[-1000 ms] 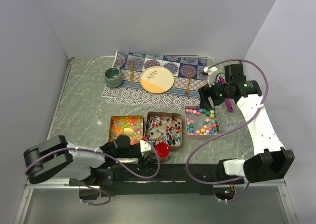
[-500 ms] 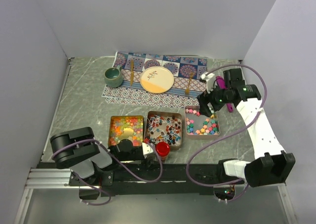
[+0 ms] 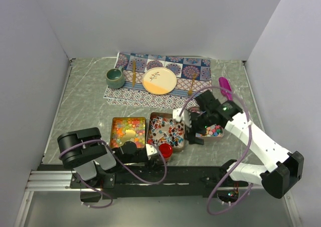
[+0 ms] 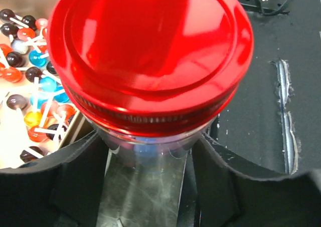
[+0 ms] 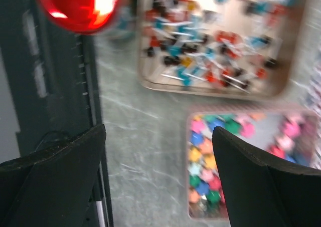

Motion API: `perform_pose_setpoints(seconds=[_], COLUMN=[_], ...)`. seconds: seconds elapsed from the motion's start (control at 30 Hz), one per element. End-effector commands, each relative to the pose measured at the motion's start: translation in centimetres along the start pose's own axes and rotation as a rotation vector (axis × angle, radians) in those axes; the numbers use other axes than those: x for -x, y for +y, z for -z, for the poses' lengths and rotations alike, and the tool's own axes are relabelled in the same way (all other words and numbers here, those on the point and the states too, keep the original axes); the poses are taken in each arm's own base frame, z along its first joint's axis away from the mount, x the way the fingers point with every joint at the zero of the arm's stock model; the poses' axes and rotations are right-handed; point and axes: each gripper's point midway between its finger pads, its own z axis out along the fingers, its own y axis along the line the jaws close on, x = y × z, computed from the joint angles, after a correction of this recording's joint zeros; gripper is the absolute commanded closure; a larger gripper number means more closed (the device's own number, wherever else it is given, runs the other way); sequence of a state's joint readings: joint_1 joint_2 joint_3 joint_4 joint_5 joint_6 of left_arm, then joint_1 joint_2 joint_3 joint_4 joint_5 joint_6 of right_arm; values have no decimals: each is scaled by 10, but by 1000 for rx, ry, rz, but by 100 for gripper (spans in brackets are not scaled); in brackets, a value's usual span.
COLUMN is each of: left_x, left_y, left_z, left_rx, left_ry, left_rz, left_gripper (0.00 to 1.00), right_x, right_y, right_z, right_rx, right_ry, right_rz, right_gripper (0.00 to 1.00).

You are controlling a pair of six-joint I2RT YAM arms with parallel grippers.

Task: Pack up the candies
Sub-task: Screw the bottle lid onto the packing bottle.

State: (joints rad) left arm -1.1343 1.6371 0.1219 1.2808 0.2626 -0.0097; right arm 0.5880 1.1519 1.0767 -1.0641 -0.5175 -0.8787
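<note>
**Candies in trays; jar clamped**

Candies [image 3: 168, 129] lie sorted in 3 shallow metal trays [image 3: 112, 132] on grey marble table [image 3: 80, 101]. L gripper [image 4: 150, 157] jaws pressed on clear jar w/ round red lid [image 4: 150, 51]. R gripper [image 5: 158, 152] wide apart, empty, over gap btw mid & right trays.

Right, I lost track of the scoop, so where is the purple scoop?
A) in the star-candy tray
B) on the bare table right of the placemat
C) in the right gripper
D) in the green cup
B: the purple scoop lies on the table beside the placemat; the right gripper is open and empty.
</note>
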Motion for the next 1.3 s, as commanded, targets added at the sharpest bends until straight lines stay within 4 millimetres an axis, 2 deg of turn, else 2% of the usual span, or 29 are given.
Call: perform_pose_setpoints(seconds=[0.0, 0.1, 0.13, 0.17, 0.3, 0.33, 0.43, 0.57, 0.77, 1.1, 1.2, 1.27], left_x=[56, 55, 55, 54, 55, 55, 54, 51, 50, 44, 44, 43], left_y=[4, 1, 2, 1, 1, 1, -1, -1, 3, 13, 13, 11], left_z=[-7, -6, -6, -6, -5, -5, -5, -5, -6, -9, -10, -11], left_rx=[17, 2, 4, 2, 1, 1, -10, -9, 14, 64, 61, 52], left_ry=[-207, -203, -201, -197, -201, -200, -194, -185, -173, -142, -142, -136], left_rz=[-50, -54, -53, -52, -53, -53, -52, -49, -45, -33, -34, -31], left_gripper=[43, 50, 55, 56, 69, 81, 99, 99, 99, 99, 99, 99], right_x=[25, 40, 45, 53, 64, 67, 76, 79, 68, 20, 12, -1], right_y=[27, 32, 37, 34, 38, 41, 43, 54, 57, 87, 94, 100], right_z=[-17, -29, -34, -37, -54, -57, -64, -73, -76, -54, -45, -40], right_rx=[101, 147, 166, 154, 199, 209, 244, 302, 313, 326, 312, 324], right_ry=[-75, -118, -127, -158, -176, -182, -202, -195, -159, -79, -78, -41], right_rz=[161, 179, 188, 215, 300, 318, 336, 370, 386, 388, 375, 356], right_gripper=[6, 6, 5, 5, 5, 5, 4, 4, 4, 6, 6, 6])
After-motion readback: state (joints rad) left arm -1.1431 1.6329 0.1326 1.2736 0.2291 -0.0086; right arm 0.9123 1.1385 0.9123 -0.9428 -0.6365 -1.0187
